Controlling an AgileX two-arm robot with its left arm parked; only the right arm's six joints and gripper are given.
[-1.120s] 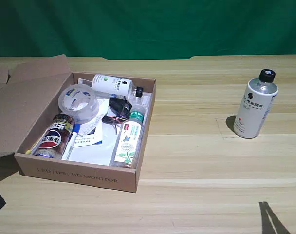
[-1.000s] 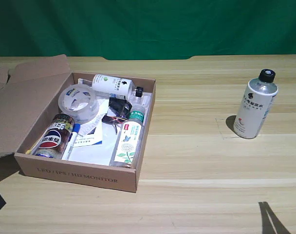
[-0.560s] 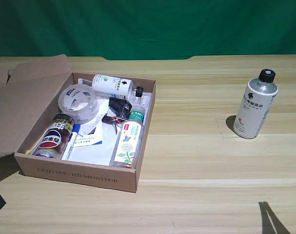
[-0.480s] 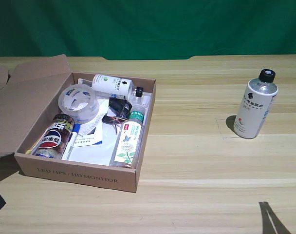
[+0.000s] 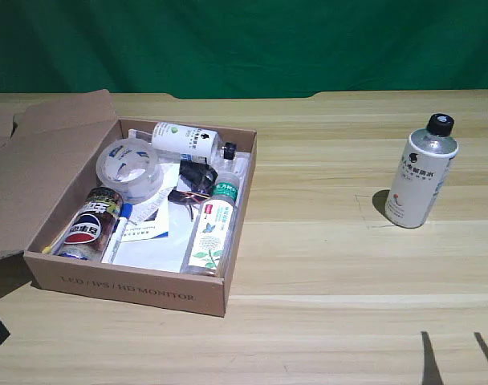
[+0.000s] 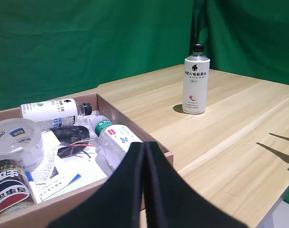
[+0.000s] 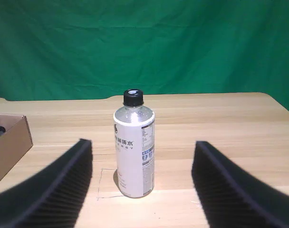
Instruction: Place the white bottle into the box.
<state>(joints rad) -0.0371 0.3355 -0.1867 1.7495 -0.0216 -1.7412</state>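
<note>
A plump white bottle [image 5: 420,178] with a black screw cap, clear domed shoulder and black lettering is standing upright on the wooden table [image 5: 324,265], well apart from the box [image 5: 140,285] at the exterior view's left. A small red mark is showing low on its side. The brown cardboard box is lying open, holding a smaller white bottle [image 5: 184,139], a roll of clear tape [image 5: 129,169], a cola bottle [image 5: 90,223] and a clear green-capped bottle [image 5: 214,224]. Bare tabletop is lying between bottle and box. The right wrist view is showing the right gripper [image 7: 142,178] spread wide, empty, its ribbed black fingers [image 7: 59,180] framing the bottle without touching it. The exterior view is catching only two thin shadows [image 5: 453,357] at its lower edge.
</note>
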